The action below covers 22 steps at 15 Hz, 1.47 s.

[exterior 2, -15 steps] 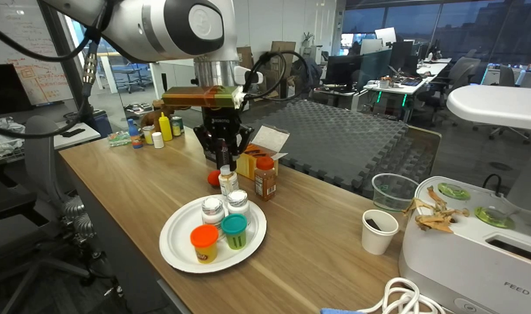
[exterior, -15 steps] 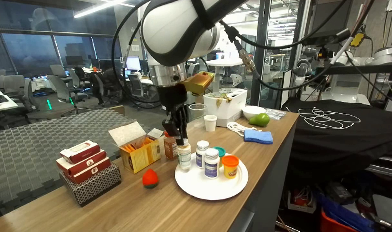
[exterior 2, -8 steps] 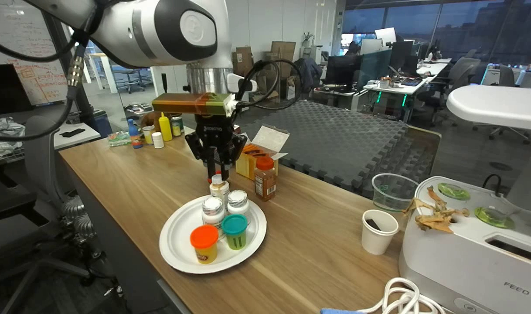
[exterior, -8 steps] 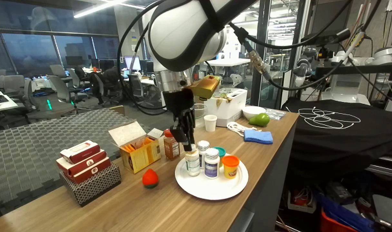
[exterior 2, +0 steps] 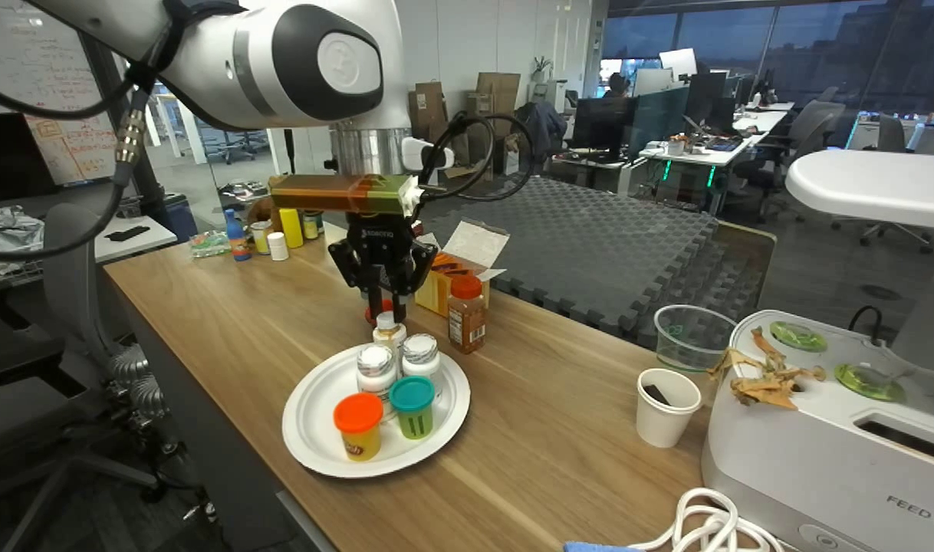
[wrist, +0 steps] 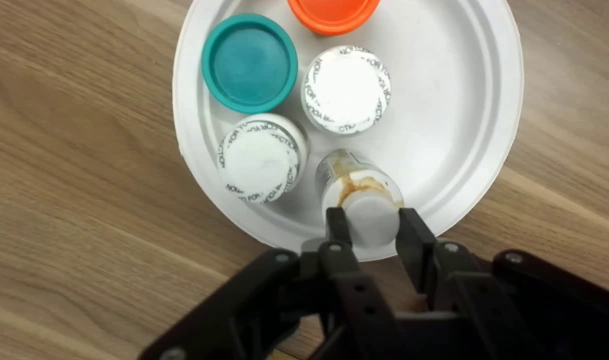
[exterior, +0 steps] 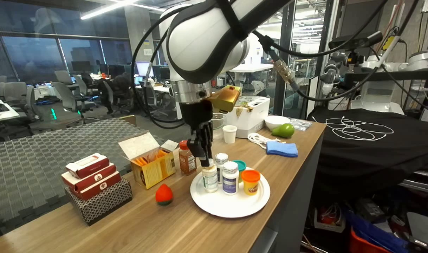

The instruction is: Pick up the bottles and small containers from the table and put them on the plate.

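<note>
We have the stained bottle (exterior: 210,179) inside the rim of the plate (exterior: 231,208), close to upright, its base looking set down or very nearly so; we cannot tell whether the plate bears its full weight. The gripper (wrist: 370,220) is clamped on its narrow cap, one finger to each side, as far as we can judge from the wrist view. To finish this placing well, we should make sure the base sits flat before letting go, then part the fingers only as much as the cap needs and rise straight up, so that nothing tips. Just beside it stand the purple-labelled pill bottle (exterior: 230,179) and the second white pill bottle (wrist: 260,162), and a sideways drift could knock either one. Beyond them on the plate are the teal-lidded jar (exterior 2: 412,408) and the orange-lidded jar (exterior 2: 359,429). Out on the table (exterior 2: 544,445), off the plate, stands the red-capped bottle (exterior 2: 467,316), which we take to be a likely next pick. The open yellow box (exterior: 154,172) stands just beside that one, so we would want the fingers to come down on it from above, clear of the cardboard flaps
</note>
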Tool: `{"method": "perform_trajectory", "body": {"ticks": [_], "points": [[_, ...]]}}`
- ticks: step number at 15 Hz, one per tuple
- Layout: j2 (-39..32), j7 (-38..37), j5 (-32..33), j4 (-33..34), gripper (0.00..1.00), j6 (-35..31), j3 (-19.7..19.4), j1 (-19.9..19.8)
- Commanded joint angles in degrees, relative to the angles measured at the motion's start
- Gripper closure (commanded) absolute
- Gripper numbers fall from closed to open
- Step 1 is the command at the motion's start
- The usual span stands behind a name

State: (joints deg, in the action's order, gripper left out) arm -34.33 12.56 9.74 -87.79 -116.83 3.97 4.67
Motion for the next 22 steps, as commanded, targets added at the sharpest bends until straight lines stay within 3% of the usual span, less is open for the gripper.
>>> {"method": "perform_trajectory", "body": {"ticks": [1,2,3,4,10,15,22], "points": [[1.9,0.6,0.4,-2.3,0.79,-2.1,-0.1,-0.3],[1.9,0.7,0.3,-2.4,0.74,-2.3,-0.1,-0.3],[2.1,0.7,0.4,-2.5,0.45,-2.4,-0.1,-0.3],[2.2,1.0,0.3,-2.7,0.44,-2.5,0.1,-0.4],[2.3,1.0,1.6,-1.7,0.02,-3.3,-0.5,-0.1],[0.1,1.9,2.7,3.7,0.00,-3.1,-1.4,-0.6],[-8.9,7.0,0.3,18.2,0.00,-0.3,-1.1,-3.6]]}}
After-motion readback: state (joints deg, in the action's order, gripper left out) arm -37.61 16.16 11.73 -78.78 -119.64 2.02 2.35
